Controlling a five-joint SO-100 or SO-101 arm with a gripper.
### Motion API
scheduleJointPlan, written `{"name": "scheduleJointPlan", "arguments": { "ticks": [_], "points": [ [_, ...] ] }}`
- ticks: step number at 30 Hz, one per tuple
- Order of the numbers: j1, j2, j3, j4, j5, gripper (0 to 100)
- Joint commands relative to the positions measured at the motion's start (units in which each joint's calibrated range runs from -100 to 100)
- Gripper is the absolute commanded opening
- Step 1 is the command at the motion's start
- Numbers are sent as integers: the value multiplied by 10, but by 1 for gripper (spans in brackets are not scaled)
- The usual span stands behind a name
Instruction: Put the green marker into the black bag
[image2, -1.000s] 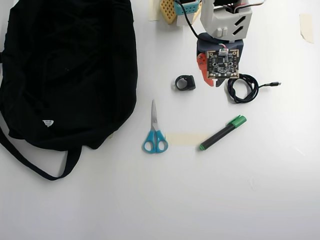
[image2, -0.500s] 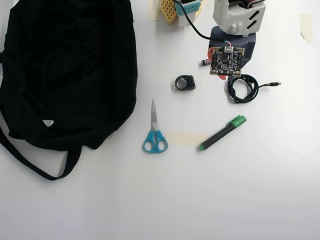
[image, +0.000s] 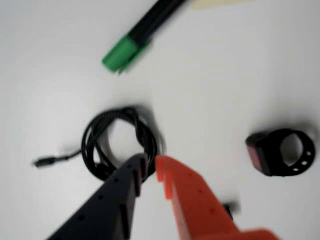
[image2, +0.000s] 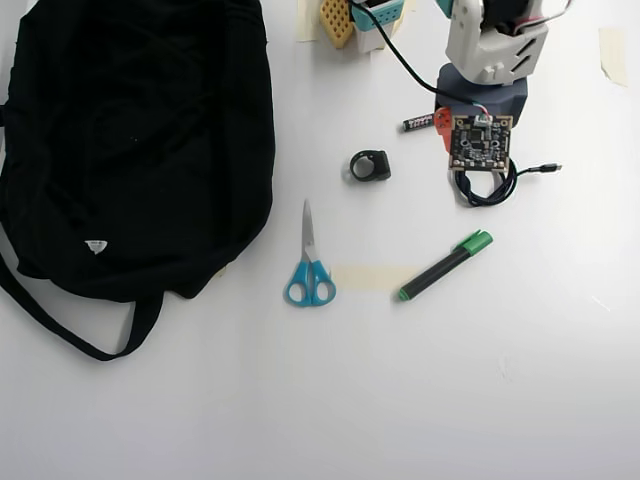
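White tabletop (image2: 500, 400) fills the overhead view, brightly lit and mostly bare toward the near edge. Farthest left lies the black bag (image2: 140, 140), slumped flat, its thin strap (image2: 60, 325) looping out toward the near left and a small white logo (image2: 95, 245) showing on its lower part. Right of it, well apart from the fabric, blue-handled scissors (image2: 309, 262) lie with the blades pointing to the far side. A pale strip of tape (image2: 365, 277) sits just beside the handles. Farther back is a small black ring-shaped clip (image2: 370, 165), and a small black battery (image2: 418, 123) lies near the arm. The green marker (image2: 446, 265) rests on the table at a slant just right of the tape, green cap toward the far right, untouched and well apart from the bag; the wrist view shows its cap (image: 122, 52) too. A coiled black cable (image2: 487, 185) lies beyond it, partly under the arm's camera board (image2: 480, 142). In the wrist view the gripper (image: 150, 162) hovers over the coil (image: 117, 142), its black and orange fingers (image: 182, 195) nearly pressed together, a thin gap between the tips, holding nothing
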Motion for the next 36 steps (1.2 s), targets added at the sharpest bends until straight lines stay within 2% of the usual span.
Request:
{"name": "scheduleJointPlan", "arguments": {
  "ticks": [1,18,36],
  "points": [
    [-3,22,-46,-5,15,2],
    [-1,245,-305,-12,22,2],
    [0,342,-419,-4,17,2]
  ]
}}
